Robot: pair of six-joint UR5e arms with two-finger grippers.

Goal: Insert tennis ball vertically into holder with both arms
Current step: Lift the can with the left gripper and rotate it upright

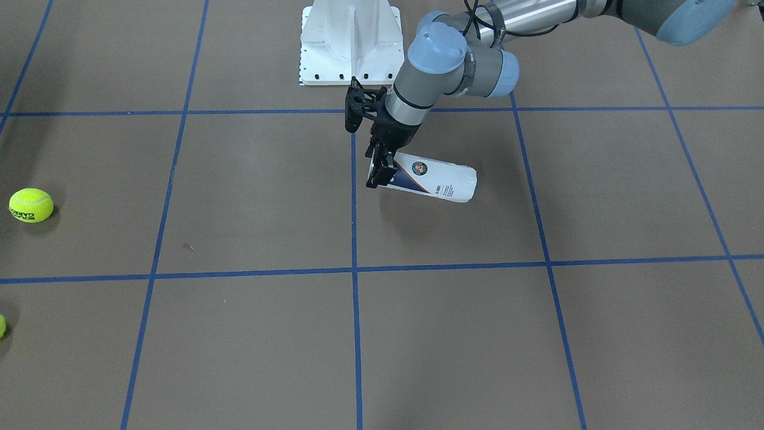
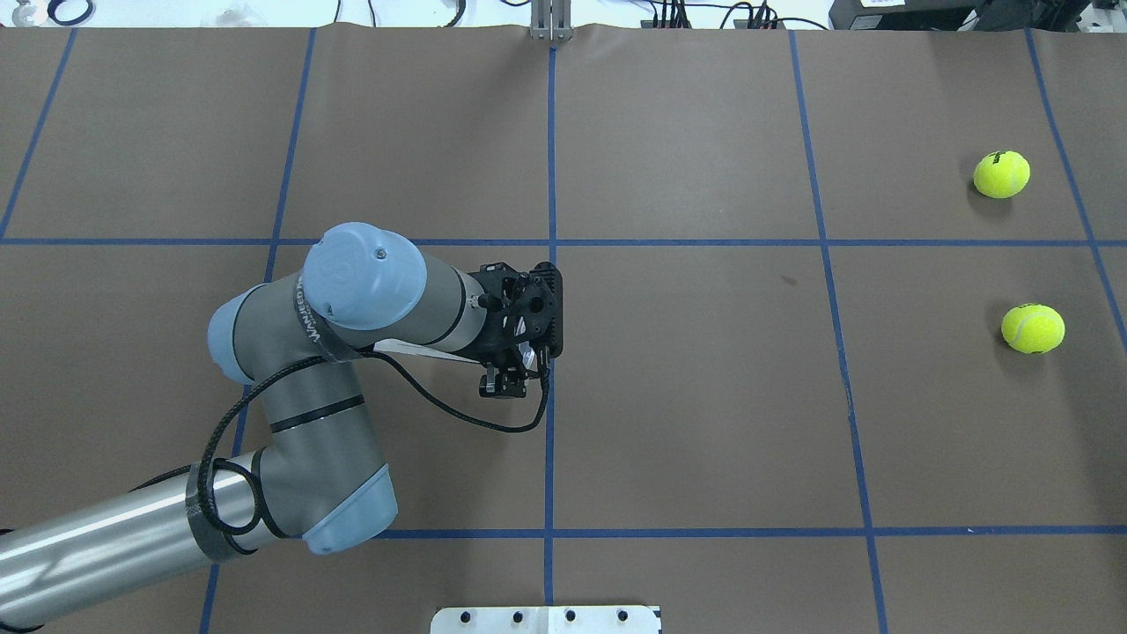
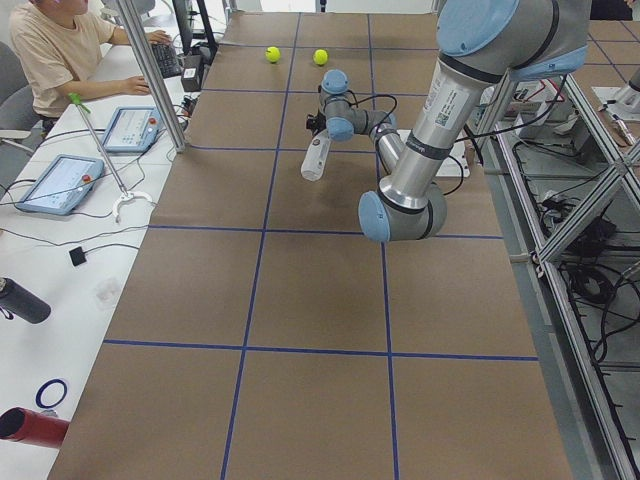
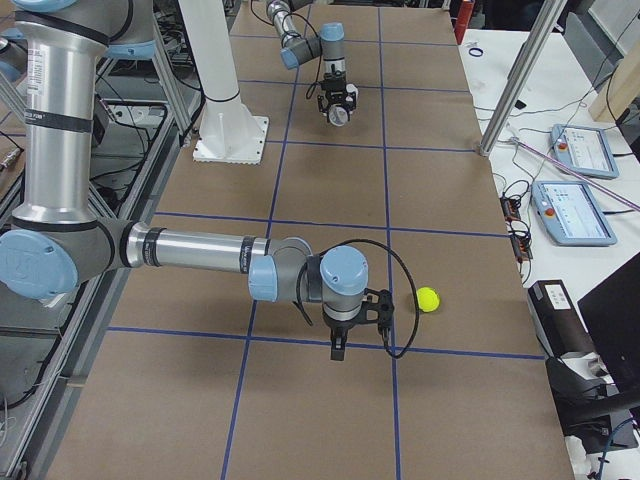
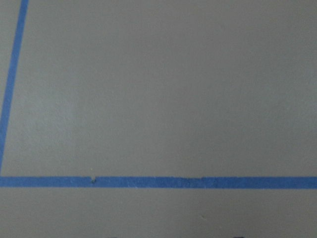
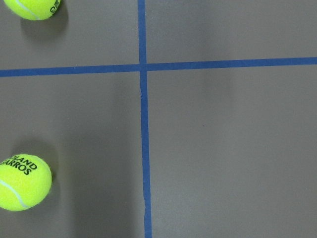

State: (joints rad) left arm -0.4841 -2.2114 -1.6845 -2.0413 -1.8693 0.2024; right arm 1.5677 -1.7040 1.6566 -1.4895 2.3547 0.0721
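Observation:
The holder [image 1: 444, 181], a clear can with a white and navy label, hangs tilted just above the table near its middle. My left gripper [image 1: 380, 175] is shut on one end of it. From overhead, the left arm [image 2: 379, 291] hides nearly all of the can. Two yellow tennis balls [image 2: 1001, 173] [image 2: 1033, 328] lie far off on the right side of the table, and both show in the right wrist view [image 6: 22, 181] [image 6: 34, 7]. The right gripper [image 4: 340, 343] points down close to one ball [image 4: 427, 298]. It is wide open.
The white pedestal [image 1: 350, 42] stands at the robot's edge of the table, close behind the held can. Metal posts [image 3: 150, 70] [image 4: 510, 90] rise at the far edge. A person [image 3: 55, 50] sits at the side bench with tablets. Blue tape lines cross the brown table.

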